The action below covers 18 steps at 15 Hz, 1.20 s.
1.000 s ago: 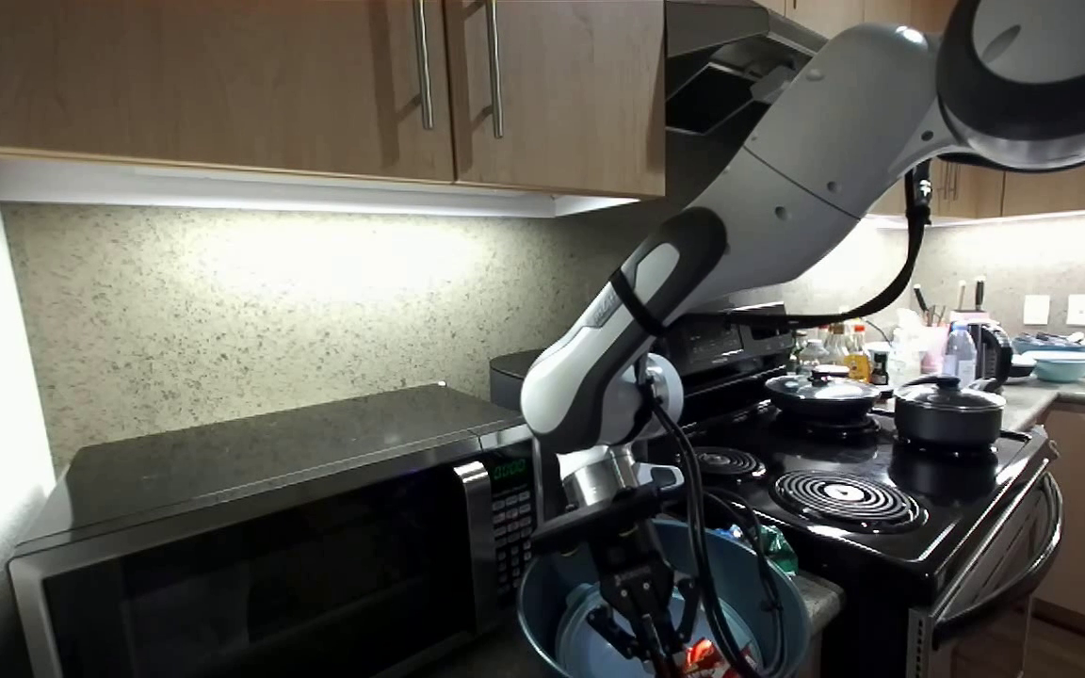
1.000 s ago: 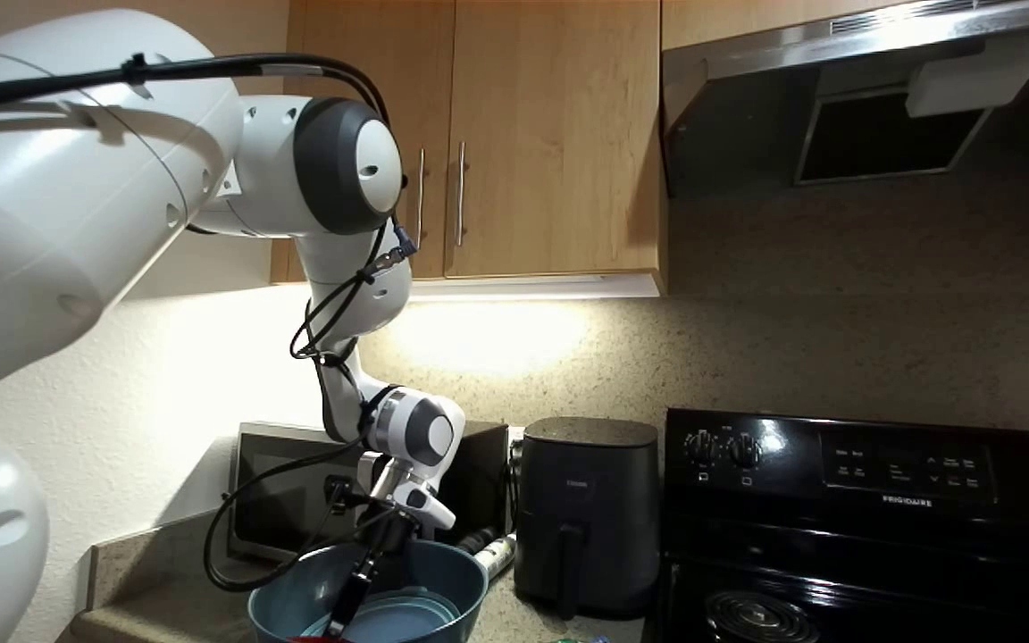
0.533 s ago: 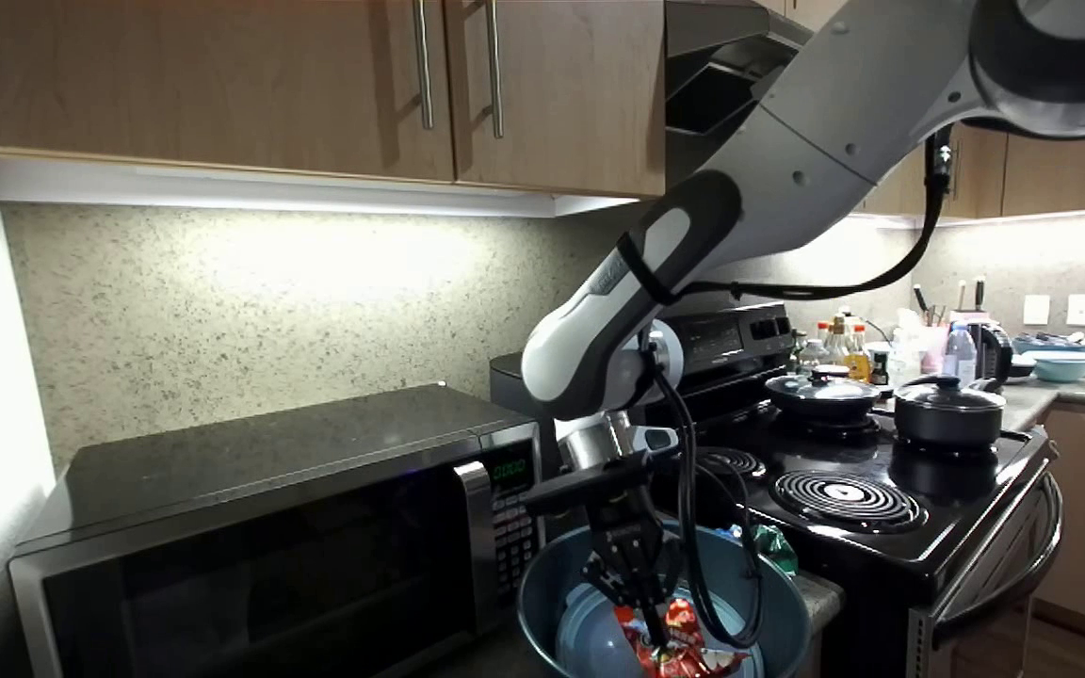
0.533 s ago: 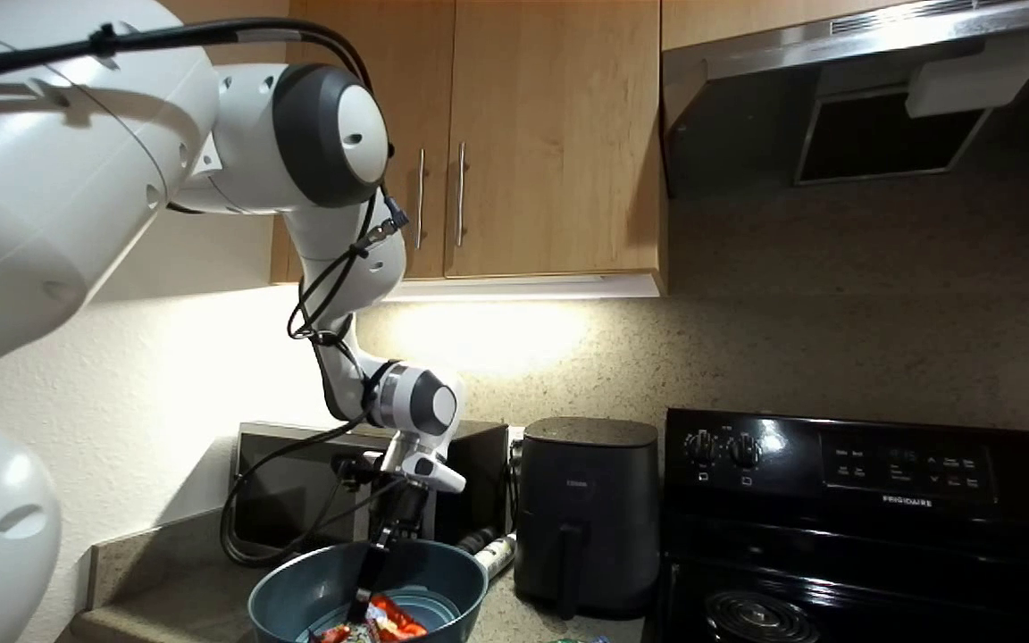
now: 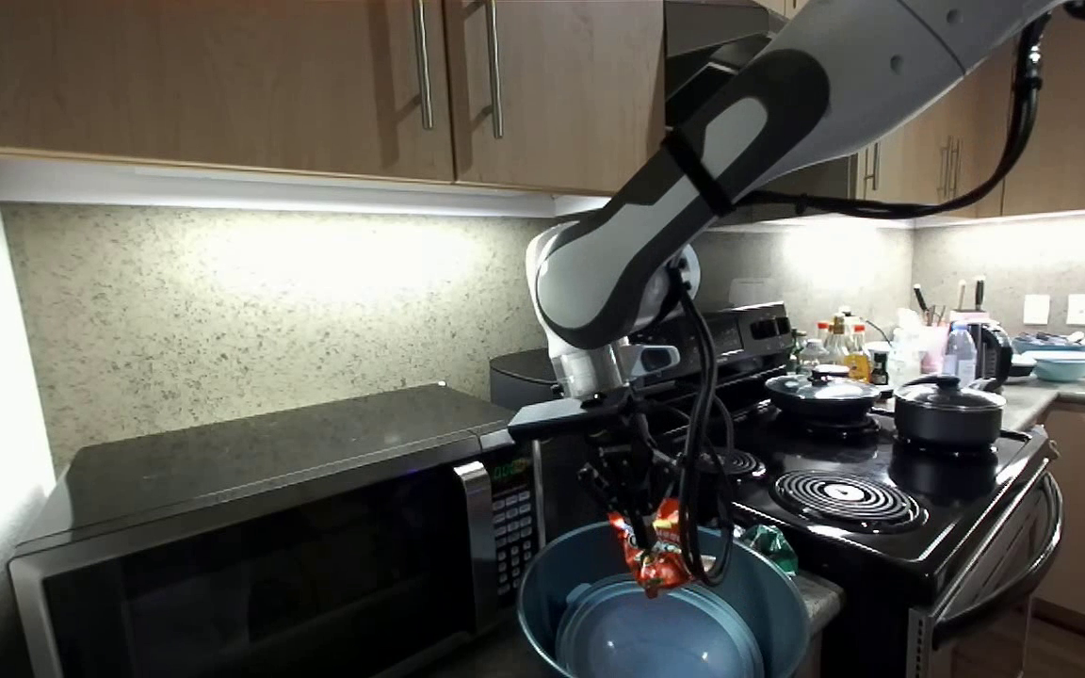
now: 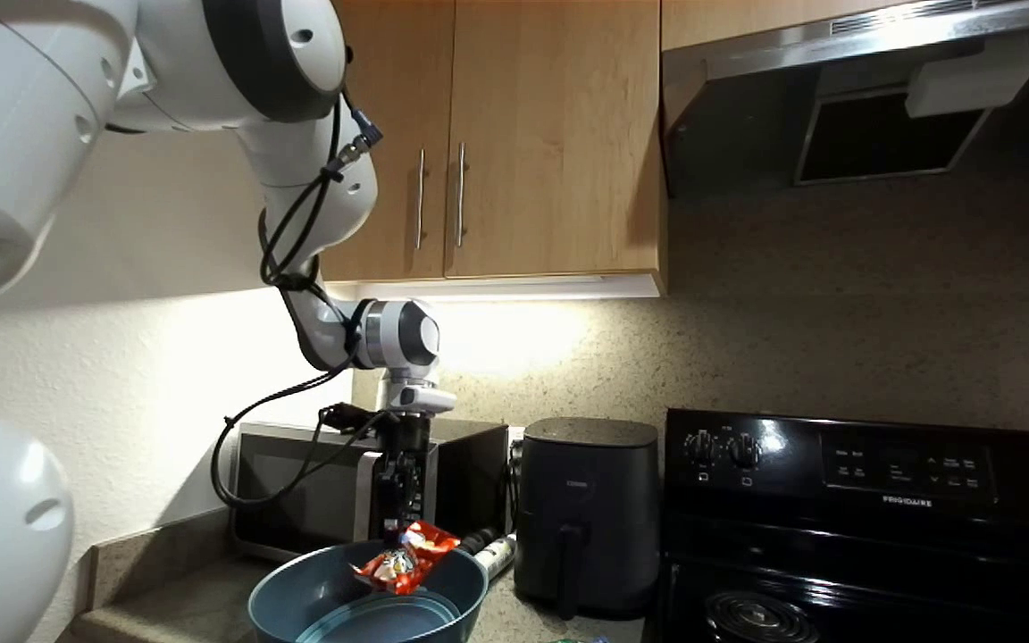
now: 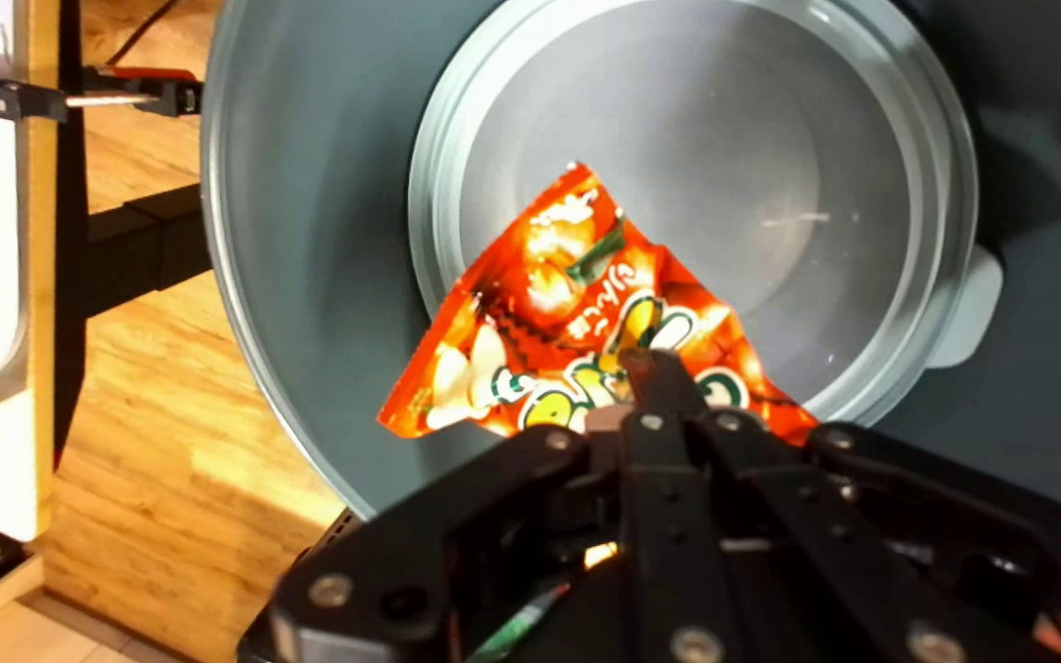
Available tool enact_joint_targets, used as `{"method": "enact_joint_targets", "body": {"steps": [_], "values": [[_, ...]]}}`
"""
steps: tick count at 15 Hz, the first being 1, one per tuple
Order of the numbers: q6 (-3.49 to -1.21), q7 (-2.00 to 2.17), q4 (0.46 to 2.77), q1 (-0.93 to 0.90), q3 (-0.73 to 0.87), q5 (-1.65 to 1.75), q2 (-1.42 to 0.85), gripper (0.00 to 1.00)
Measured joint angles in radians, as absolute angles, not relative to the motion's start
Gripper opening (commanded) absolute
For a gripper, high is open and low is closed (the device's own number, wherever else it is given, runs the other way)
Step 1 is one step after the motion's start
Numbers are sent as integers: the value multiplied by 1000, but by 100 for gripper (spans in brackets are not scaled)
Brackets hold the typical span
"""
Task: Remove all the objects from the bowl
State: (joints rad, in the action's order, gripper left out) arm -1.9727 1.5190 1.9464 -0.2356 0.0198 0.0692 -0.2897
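Packet (glossy, red-orange, printed) hangs creased in the pincer.

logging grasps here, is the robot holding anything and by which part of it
The red-orange packet, pinched in the jaws near its middle, with corners sticking out to both sides; the exact pinch line is hidden.

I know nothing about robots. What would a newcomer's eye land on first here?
Probably the shiny red-orange packet, a vivid splash of color, pinched in the black gripper over the large blue bowl. Next, likely, the white-and-gray robot arm, filling much of the left side in an exterior view, with the gripper at its end. The black stove may come third, at the right in both exterior views.
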Motion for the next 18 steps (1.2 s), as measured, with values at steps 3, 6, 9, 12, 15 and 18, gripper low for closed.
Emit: {"method": "enact_joint_targets", "body": {"steps": [3,6,9,12,15,18], "values": [[-1979,1554,1986,-235,7,88,-242,1],[-1979,1554,1995,-235,-2,88,-237,0],[-1979,1554,1995,-231,-5,85,-238,0],[-1984,1568,1993,-200,-1,51,-238,0],[-2022,1641,1993,-157,28,48,-234,0],[-2079,1749,1995,-133,54,51,-234,0]]}}
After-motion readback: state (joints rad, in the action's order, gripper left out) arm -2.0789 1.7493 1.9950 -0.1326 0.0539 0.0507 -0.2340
